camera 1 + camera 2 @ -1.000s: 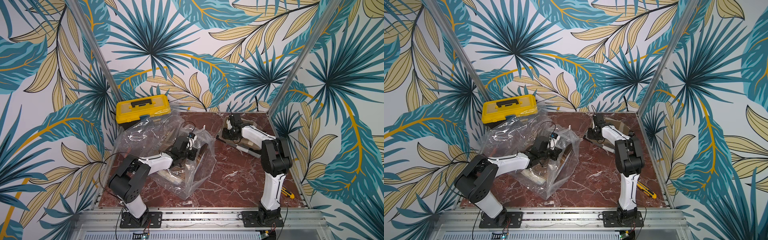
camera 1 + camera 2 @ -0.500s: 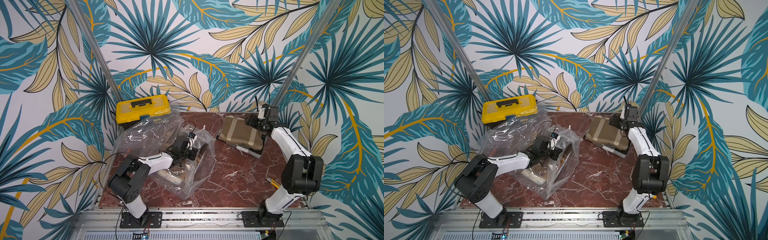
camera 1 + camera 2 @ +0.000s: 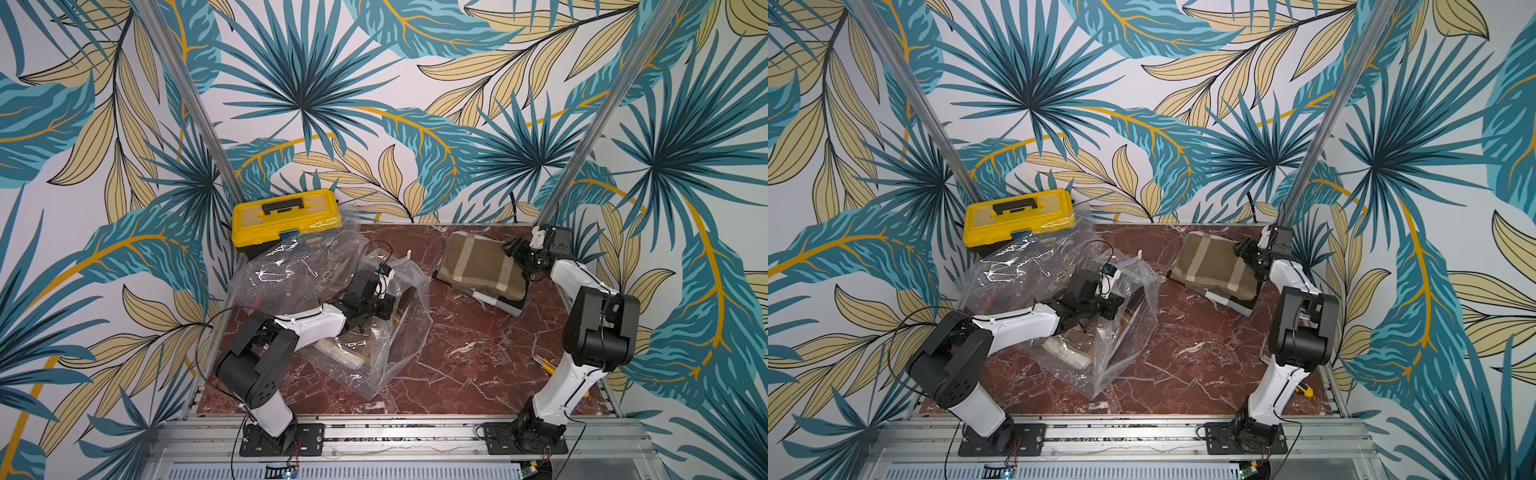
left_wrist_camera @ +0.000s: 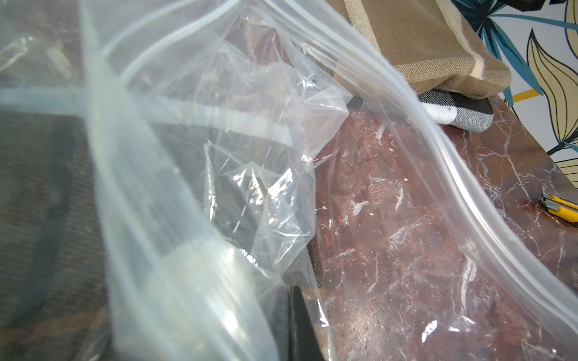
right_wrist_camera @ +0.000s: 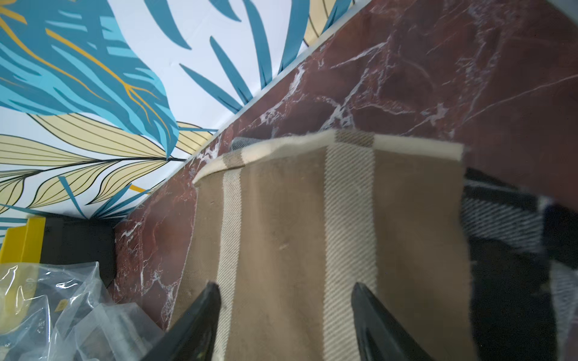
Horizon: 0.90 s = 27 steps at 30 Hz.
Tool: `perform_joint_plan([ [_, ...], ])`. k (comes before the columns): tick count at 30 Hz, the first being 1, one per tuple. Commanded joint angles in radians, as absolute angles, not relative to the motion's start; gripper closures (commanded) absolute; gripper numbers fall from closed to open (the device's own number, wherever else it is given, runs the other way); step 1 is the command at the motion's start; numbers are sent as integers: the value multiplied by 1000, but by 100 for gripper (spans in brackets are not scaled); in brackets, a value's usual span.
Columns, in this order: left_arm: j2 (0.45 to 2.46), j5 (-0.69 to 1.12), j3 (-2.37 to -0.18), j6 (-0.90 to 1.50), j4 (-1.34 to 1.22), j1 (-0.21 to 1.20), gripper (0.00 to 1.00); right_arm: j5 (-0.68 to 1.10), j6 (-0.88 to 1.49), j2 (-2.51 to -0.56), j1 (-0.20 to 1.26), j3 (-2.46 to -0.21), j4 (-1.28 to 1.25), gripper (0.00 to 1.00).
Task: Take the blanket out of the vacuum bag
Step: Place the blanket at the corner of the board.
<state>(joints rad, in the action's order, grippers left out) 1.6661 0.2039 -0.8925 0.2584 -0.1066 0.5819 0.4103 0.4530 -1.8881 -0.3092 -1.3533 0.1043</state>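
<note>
The right claw [image 5: 284,286] hangs released, jaws spread over the tan blanket [image 3: 478,266], which lies out of the bag at the bench's [image 3: 457,365] 1 o'clock. The left claw [image 3: 380,305] is clenched on the vacuum bag [image 3: 291,274] at 9 o'clock. Folded cloth [image 3: 345,353] shows inside; I'd reach there next.

Red marble tbl [image 3: 457,374]; on it: vacuum bag [image 3: 291,274], toolbox [image 3: 286,218], blankets [image 3: 478,266], prob. box cutter [image 3: 545,365].

yellow toolbox [image 3: 286,220], yellow utility knife [image 4: 561,208], red marble tabletop [image 3: 469,345], palm-leaf wallpaper [image 3: 374,104]
</note>
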Motion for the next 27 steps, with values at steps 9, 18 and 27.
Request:
perform_joint_plan([
  [9,1712,213,-918,264,-127,586,100,449,478,-2022,-405,-1440,154,39],
  [18,1754,228,-931,276,-161,586,100,438,491,-2083,-403,-1485,208,41],
  [27,1770,234,-940,267,-158,584,100,443,485,-2117,-402,-1508,264,50],
])
